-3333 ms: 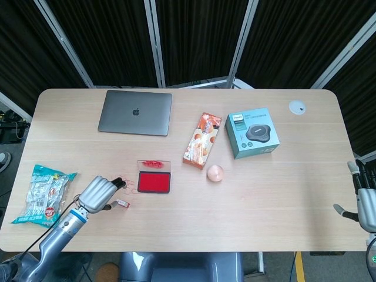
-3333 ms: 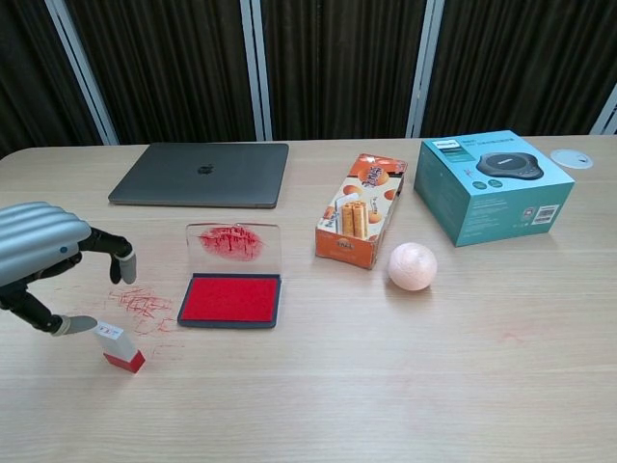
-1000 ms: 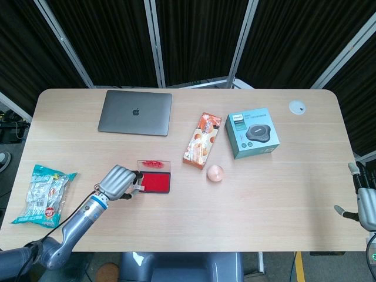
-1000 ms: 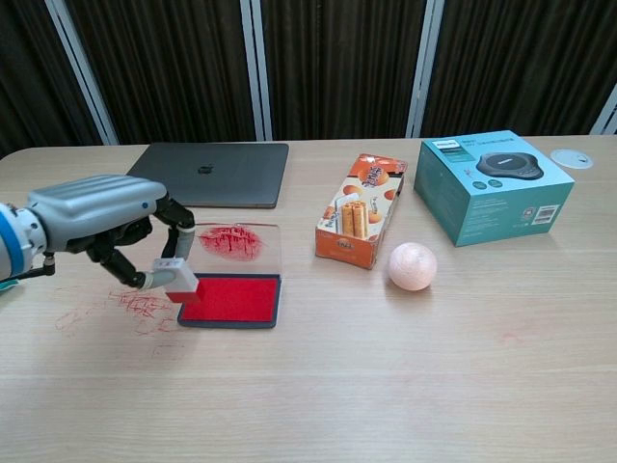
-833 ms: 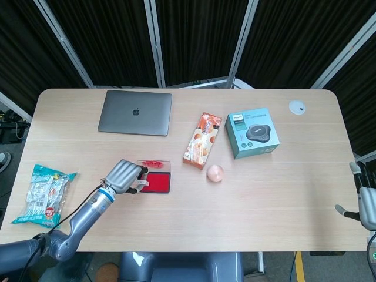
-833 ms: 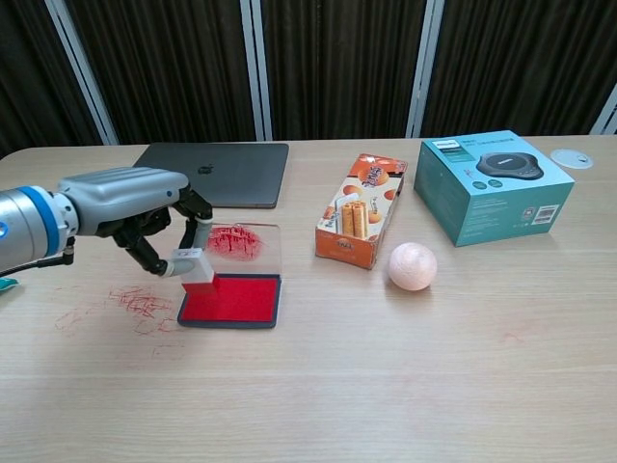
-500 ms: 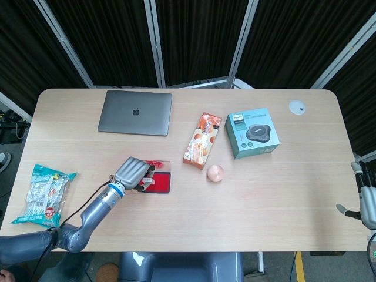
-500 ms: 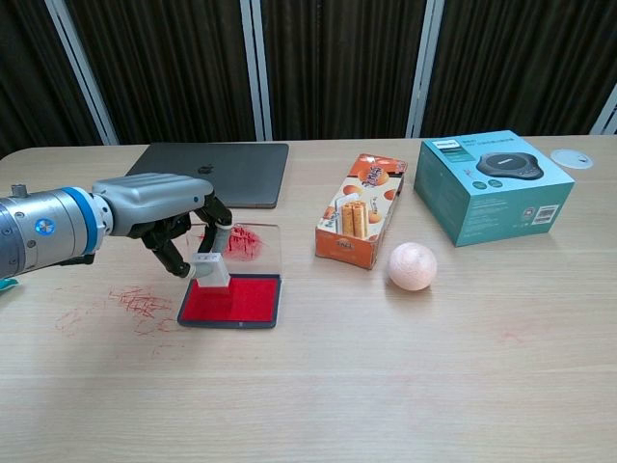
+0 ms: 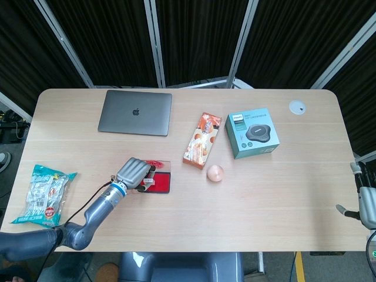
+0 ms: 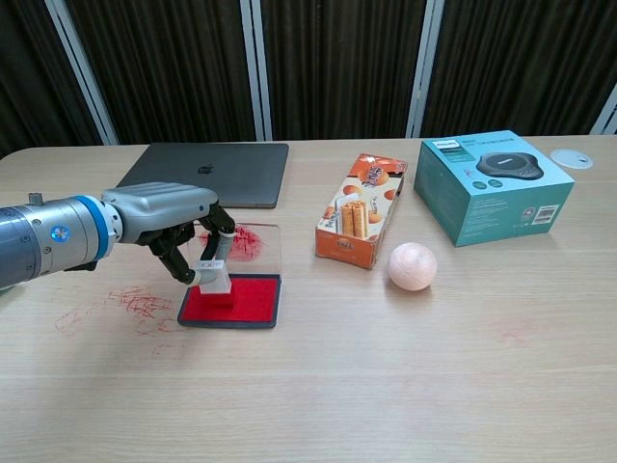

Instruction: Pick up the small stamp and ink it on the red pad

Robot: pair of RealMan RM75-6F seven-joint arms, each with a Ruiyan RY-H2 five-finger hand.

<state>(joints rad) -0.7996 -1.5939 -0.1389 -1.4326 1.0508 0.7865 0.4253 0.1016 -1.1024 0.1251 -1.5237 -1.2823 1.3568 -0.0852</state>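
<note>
The left hand [image 10: 172, 234] pinches the small stamp [image 10: 213, 274] upright on the red pad [image 10: 236, 300] (the right hand [image 9: 365, 202], at table's edge, holds nothing, fingers apart) near an Apple-logo laptop [image 10: 206, 174].

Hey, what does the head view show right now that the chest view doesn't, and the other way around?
Only the head view shows the snack bag at the table's left edge and the right hand idle at the far right edge. Only the chest view shows the red scribbles on the table left of the pad, and the small stamp standing base-down on the red pad in the left hand. Both show the laptop, orange carton, teal box and pink ball.
</note>
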